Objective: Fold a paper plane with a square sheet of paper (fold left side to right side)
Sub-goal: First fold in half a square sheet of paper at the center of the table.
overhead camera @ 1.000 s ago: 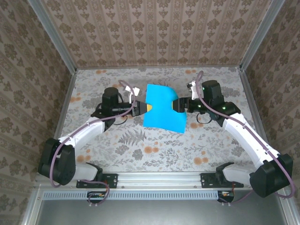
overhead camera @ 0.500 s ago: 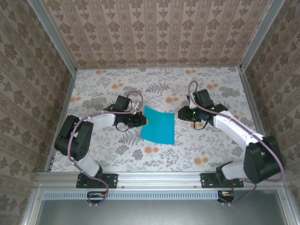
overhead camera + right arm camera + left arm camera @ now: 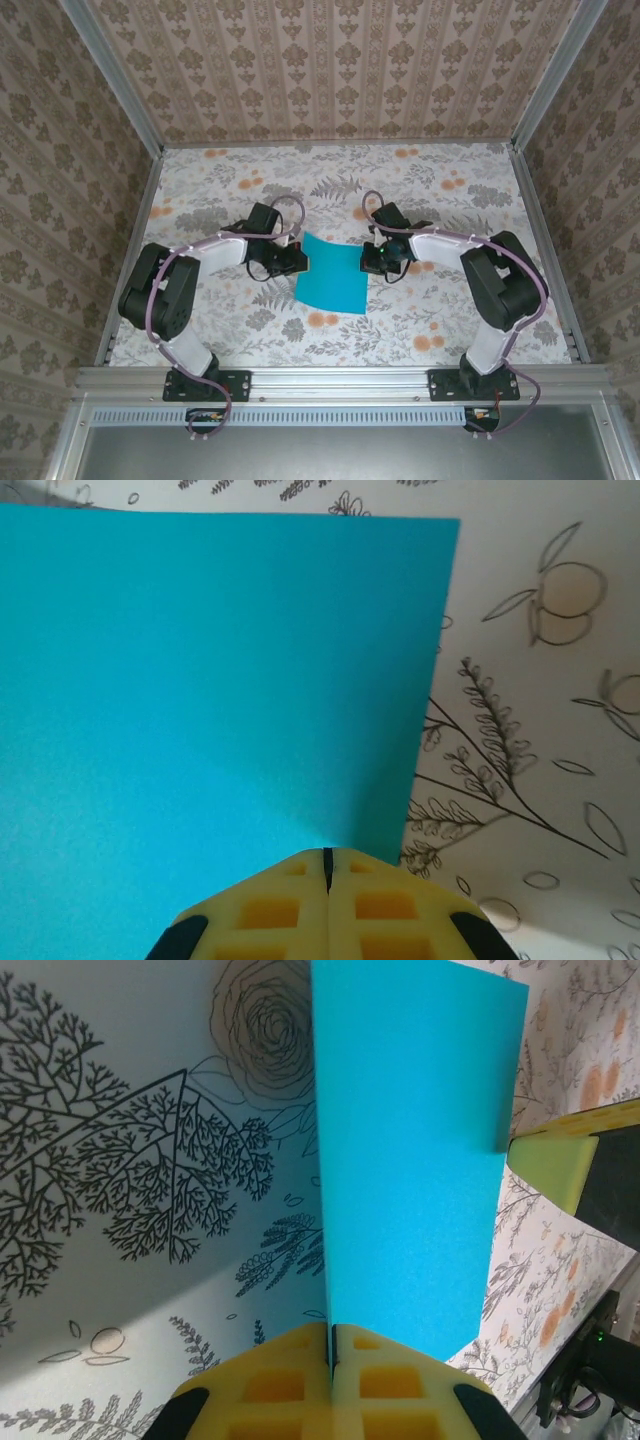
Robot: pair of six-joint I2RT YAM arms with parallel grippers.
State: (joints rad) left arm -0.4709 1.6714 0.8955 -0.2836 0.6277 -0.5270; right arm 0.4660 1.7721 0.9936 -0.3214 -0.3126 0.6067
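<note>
The square sheet of paper (image 3: 330,278) is plain turquoise and lies low on the flowered table between my two grippers. My left gripper (image 3: 298,259) is shut on its left edge. In the left wrist view the sheet (image 3: 410,1140) runs straight into the closed yellow jaws of that gripper (image 3: 330,1335), with one of the right gripper's fingers (image 3: 560,1165) at the far edge. My right gripper (image 3: 368,260) is shut at the sheet's right side. In the right wrist view this gripper (image 3: 327,858) points down onto the blue sheet (image 3: 200,680), with no paper visible between the tips.
The table (image 3: 450,320) has a floral cloth and is boxed in by patterned walls at the back and both sides. A metal rail (image 3: 340,380) with the arm bases runs along the near edge. Open cloth lies in front of and behind the sheet.
The sheet has come down from a raised, curved hold to lie low over the table. Both arms dropped and drew inward. The right gripper went from open to shut.
</note>
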